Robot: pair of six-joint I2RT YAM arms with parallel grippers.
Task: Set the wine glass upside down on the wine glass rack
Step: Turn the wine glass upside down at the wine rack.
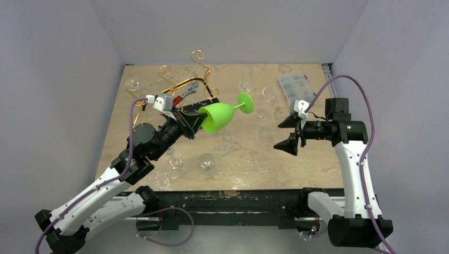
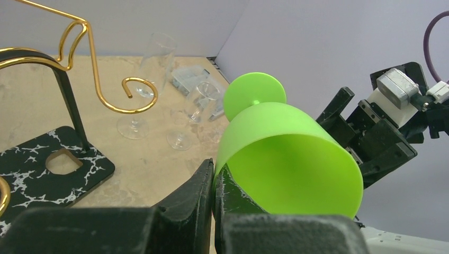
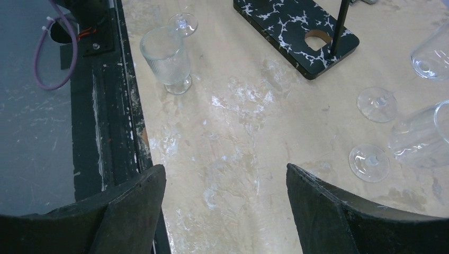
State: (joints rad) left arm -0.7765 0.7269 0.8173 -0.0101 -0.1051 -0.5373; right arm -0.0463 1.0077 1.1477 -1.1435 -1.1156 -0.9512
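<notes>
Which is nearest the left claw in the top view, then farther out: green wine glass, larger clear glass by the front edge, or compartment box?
1. The green wine glass, its rim pinched in the left claw.
2. The larger clear glass, toward the front edge, near the middle.
3. The clear compartment box, at the back right.

Left claw (image 2: 214,172) is covering part of the wine glass (image 2: 286,159) rim, while the wine glass rack (image 2: 25,57) is running off the left wrist view.
</notes>
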